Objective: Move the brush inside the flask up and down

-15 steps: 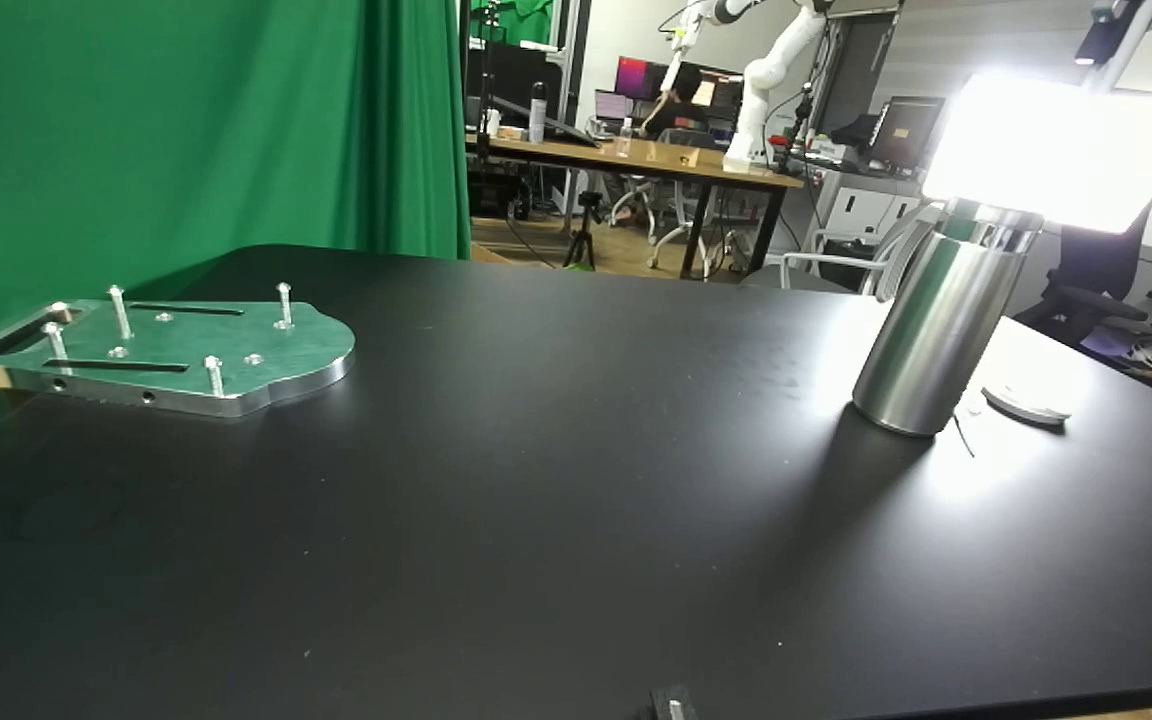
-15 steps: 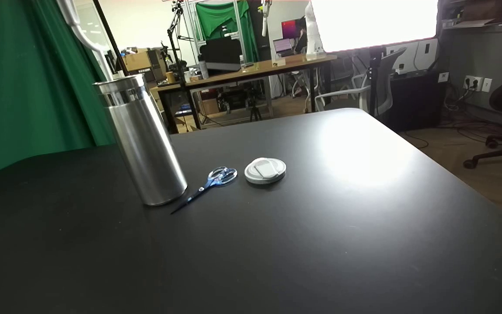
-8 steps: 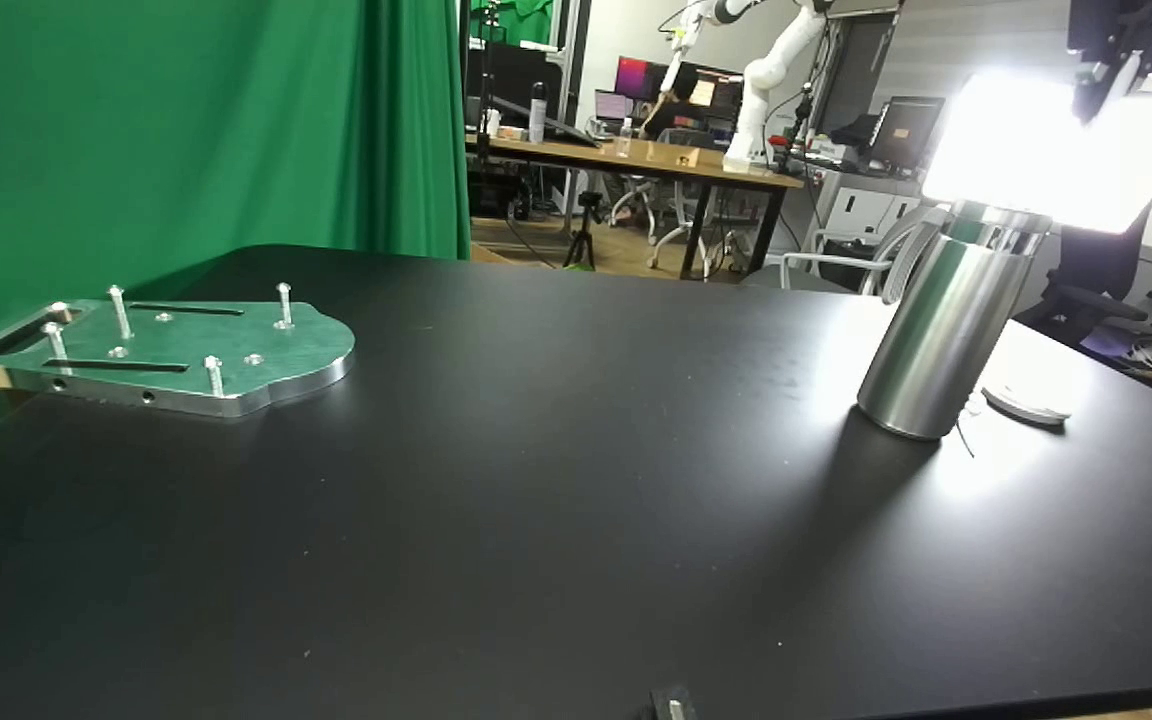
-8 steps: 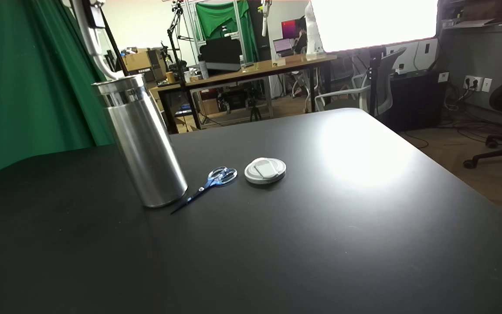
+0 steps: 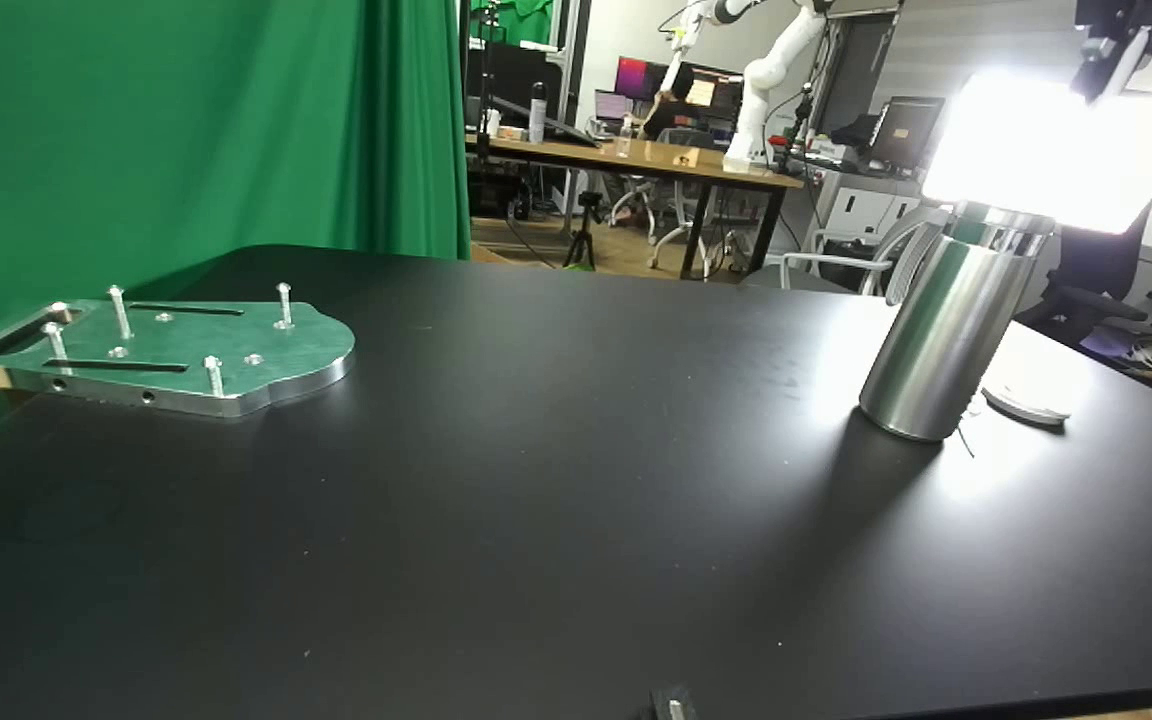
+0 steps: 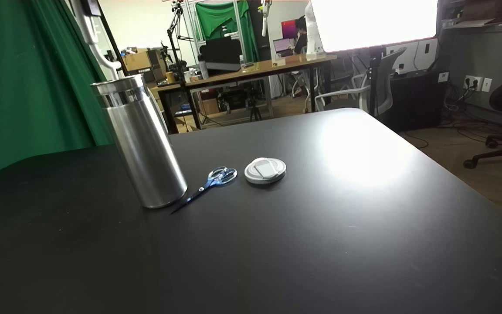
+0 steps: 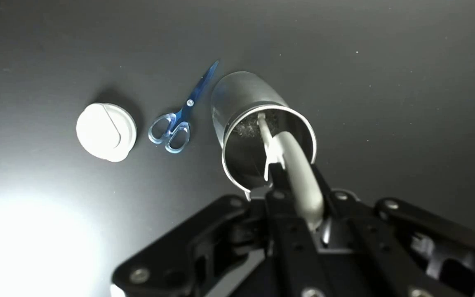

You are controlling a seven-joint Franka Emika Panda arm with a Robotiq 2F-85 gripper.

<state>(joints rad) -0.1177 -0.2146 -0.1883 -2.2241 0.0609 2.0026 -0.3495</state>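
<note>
The flask, a tall brushed-silver cylinder, stands on the black table in both exterior views (image 5: pixel 941 335) (image 6: pixel 146 150). Its open rim faces up in the wrist view (image 7: pixel 237 93). My gripper (image 7: pixel 296 175) is above the flask mouth, its two black fingers shut on the thick white handle of the brush (image 7: pixel 301 181). In an exterior view the fingers (image 5: pixel 1094 82) show at the top right edge. The brush's thin white stem runs down into the flask mouth, seen also in an exterior view (image 6: pixel 106 61). The brush head is mostly hidden inside the flask.
Blue scissors (image 6: pixel 207 185) lie close beside the flask base, also in the wrist view (image 7: pixel 184 113). A round white lid (image 6: pixel 265 171) lies beyond them. A flat metal plate with upright pegs (image 5: pixel 176 350) sits across the table. A bright light panel (image 5: pixel 1036 150) stands behind the flask.
My gripper and the brush came down into the exterior views, then rose slightly in the last half second. The flask has shifted and tilted very slightly.
</note>
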